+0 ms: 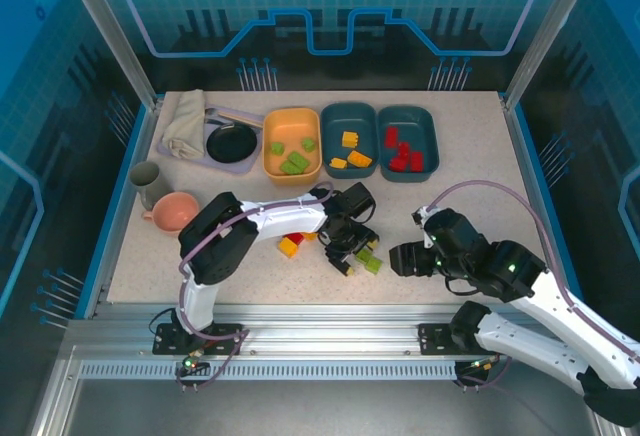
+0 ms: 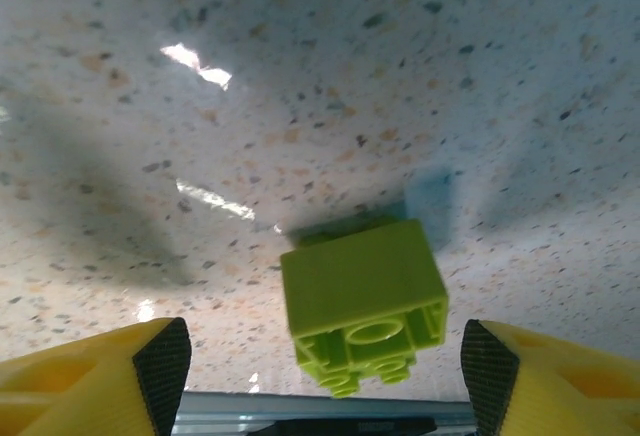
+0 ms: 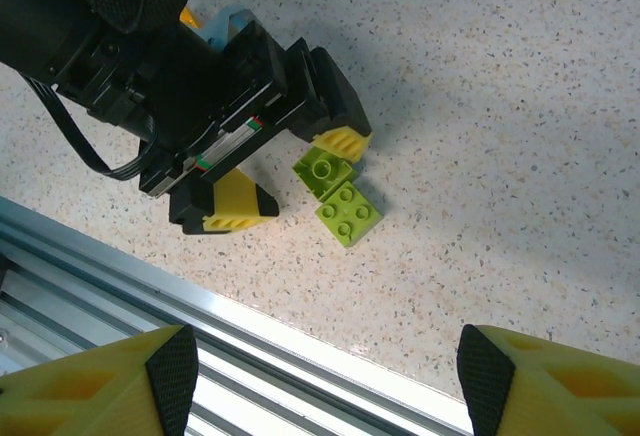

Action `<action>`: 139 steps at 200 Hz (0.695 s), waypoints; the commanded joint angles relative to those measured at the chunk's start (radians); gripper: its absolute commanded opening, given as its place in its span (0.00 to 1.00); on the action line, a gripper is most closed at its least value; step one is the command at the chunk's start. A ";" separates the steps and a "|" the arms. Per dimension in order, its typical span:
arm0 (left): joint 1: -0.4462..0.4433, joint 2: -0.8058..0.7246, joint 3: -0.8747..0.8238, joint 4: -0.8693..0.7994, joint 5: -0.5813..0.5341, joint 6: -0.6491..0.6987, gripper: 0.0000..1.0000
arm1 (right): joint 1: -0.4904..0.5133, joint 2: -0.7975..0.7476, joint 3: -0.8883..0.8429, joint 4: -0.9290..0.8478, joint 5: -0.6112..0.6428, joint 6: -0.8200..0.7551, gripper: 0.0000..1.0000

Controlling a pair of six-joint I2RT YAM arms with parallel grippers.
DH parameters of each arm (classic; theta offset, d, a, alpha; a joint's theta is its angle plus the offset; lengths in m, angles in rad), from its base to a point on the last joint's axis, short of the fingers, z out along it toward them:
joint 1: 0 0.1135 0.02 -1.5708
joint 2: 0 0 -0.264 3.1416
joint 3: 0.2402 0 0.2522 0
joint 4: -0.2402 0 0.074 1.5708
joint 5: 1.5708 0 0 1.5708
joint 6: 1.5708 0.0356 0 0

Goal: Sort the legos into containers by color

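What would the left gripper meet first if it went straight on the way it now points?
The left gripper would first meet the green brick between its open fingers, seemingly very near; the table lies behind.

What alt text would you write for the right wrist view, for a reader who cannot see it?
The left end effector, black with yellow fingertips, sits low over a speckled table, open around one lime green lego with a second lime lego beside it. The right end effector's open yellow fingers frame the bottom corners, above a metal rail.
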 commanded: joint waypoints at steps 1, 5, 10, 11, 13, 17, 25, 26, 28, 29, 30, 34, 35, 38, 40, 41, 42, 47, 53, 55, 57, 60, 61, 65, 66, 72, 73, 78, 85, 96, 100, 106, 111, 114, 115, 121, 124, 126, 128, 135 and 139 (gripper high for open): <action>-0.006 0.037 0.041 0.012 -0.032 -0.034 0.71 | 0.013 -0.003 -0.009 -0.012 0.007 0.012 0.72; -0.005 0.040 0.044 0.013 -0.035 -0.036 0.70 | 0.012 -0.002 -0.009 -0.012 0.007 0.012 0.72; -0.004 0.043 0.045 0.013 -0.036 -0.036 0.68 | 0.012 0.000 -0.008 -0.010 0.007 0.012 0.72; -0.004 0.044 0.046 0.013 -0.036 -0.037 0.67 | 0.013 0.001 -0.008 -0.010 0.007 0.012 0.72; -0.006 0.047 0.046 0.012 -0.035 -0.038 0.66 | 0.013 0.001 -0.007 -0.010 0.007 0.012 0.72; -0.005 0.051 0.046 0.012 -0.036 -0.040 0.65 | 0.013 0.002 -0.007 -0.008 0.006 0.011 0.72; -0.005 0.057 0.043 0.015 -0.036 -0.044 0.62 | 0.013 0.005 -0.007 -0.006 0.004 0.011 0.72; -0.005 0.057 0.043 0.016 -0.037 -0.044 0.61 | 0.013 0.006 -0.006 -0.006 0.005 0.011 0.72; -0.005 0.059 0.043 0.017 -0.036 -0.046 0.61 | 0.013 0.006 -0.006 -0.006 0.004 0.011 0.72; -0.005 0.060 0.042 0.018 -0.036 -0.046 0.61 | 0.012 0.006 -0.006 -0.005 0.004 0.011 0.72; -0.005 0.060 0.042 0.018 -0.036 -0.046 0.60 | 0.012 0.006 -0.007 -0.005 0.005 0.011 0.72; -0.005 0.062 0.042 0.021 -0.036 -0.047 0.59 | 0.012 0.007 -0.006 -0.004 0.005 0.010 0.72; -0.005 0.062 0.042 0.022 -0.036 -0.047 0.59 | 0.012 0.008 -0.006 -0.004 0.005 0.010 0.72; -0.005 0.063 0.041 0.025 -0.037 -0.047 0.59 | 0.013 0.008 -0.006 -0.004 0.005 0.011 0.72; -0.005 0.064 0.041 0.027 -0.037 -0.048 0.59 | 0.011 0.008 -0.006 -0.004 0.005 0.011 0.72; -0.005 0.064 0.042 0.028 -0.037 -0.048 0.59 | 0.011 0.008 -0.006 -0.004 0.005 0.011 0.72; -0.004 0.065 0.042 0.029 -0.037 -0.048 0.58 | 0.012 0.008 -0.006 -0.004 0.005 0.011 0.72; -0.005 0.067 0.043 0.030 -0.040 -0.047 0.57 | 0.012 0.009 -0.007 -0.004 0.006 0.011 0.72; -0.004 0.068 0.044 0.030 -0.044 -0.047 0.56 | 0.013 0.009 -0.007 -0.004 0.006 0.011 0.72; -0.004 0.068 0.044 0.031 -0.044 -0.047 0.55 | 0.013 0.010 -0.008 -0.005 0.006 0.012 0.72; -0.004 0.068 0.045 0.032 -0.045 -0.045 0.54 | 0.013 0.010 -0.009 -0.004 0.006 0.012 0.72; -0.004 0.068 0.045 0.032 -0.047 -0.044 0.53 | 0.013 0.009 -0.009 -0.005 0.007 0.012 0.72; -0.005 0.067 0.046 0.032 -0.047 -0.044 0.52 | 0.013 0.009 -0.010 -0.005 0.007 0.012 0.72; -0.005 0.067 0.045 0.030 -0.049 -0.043 0.51 | 0.013 0.008 -0.011 -0.005 0.006 0.012 0.72; -0.005 0.067 0.045 0.030 -0.049 -0.042 0.51 | 0.012 0.009 -0.011 -0.005 0.007 0.012 0.72; -0.005 0.065 0.046 0.028 -0.054 -0.043 0.49 | 0.012 0.009 -0.011 -0.004 0.007 0.012 0.72; -0.005 0.064 0.045 0.028 -0.054 -0.041 0.48 | 0.012 0.009 -0.011 -0.004 0.006 0.012 0.72; -0.004 0.061 0.045 0.026 -0.058 -0.038 0.47 | 0.013 0.008 -0.012 -0.005 0.007 0.012 0.72; -0.004 0.054 0.045 0.019 -0.066 -0.030 0.45 | 0.013 0.009 -0.013 -0.002 0.005 0.012 0.72; -0.003 0.038 0.042 0.008 -0.085 -0.014 0.41 | 0.012 0.010 -0.016 0.003 0.002 0.009 0.72; -0.002 0.030 0.042 0.004 -0.091 -0.008 0.41 | 0.012 0.011 -0.015 0.005 0.002 0.009 0.72; 0.002 0.018 0.040 -0.006 -0.102 0.002 0.40 | 0.013 0.012 -0.016 0.007 -0.002 0.005 0.72; 0.007 0.008 0.038 -0.014 -0.112 0.010 0.38 | 0.013 0.014 -0.015 0.014 -0.002 0.003 0.72; 0.008 0.000 0.037 -0.018 -0.116 0.015 0.37 | 0.012 0.015 -0.015 0.017 -0.005 0.001 0.72; 0.009 -0.003 0.037 -0.020 -0.119 0.017 0.37 | 0.012 0.015 -0.015 0.018 -0.005 0.000 0.72; 0.017 -0.017 0.034 -0.031 -0.127 0.027 0.36 | 0.013 0.018 -0.016 0.025 -0.010 -0.004 0.72; 0.021 -0.027 0.033 -0.034 -0.134 0.034 0.36 | 0.012 0.019 -0.015 0.031 -0.012 -0.007 0.72; 0.024 -0.032 0.032 -0.037 -0.136 0.039 0.36 | 0.010 0.020 -0.015 0.034 -0.014 -0.007 0.72; 0.027 -0.039 0.031 -0.041 -0.141 0.042 0.36 | 0.011 0.021 -0.015 0.038 -0.015 -0.010 0.72; 0.041 -0.060 0.032 -0.055 -0.154 0.061 0.36 | 0.010 0.026 -0.013 0.052 -0.022 -0.015 0.72; 0.050 -0.073 0.033 -0.065 -0.161 0.072 0.36 | 0.010 0.030 -0.011 0.061 -0.027 -0.018 0.72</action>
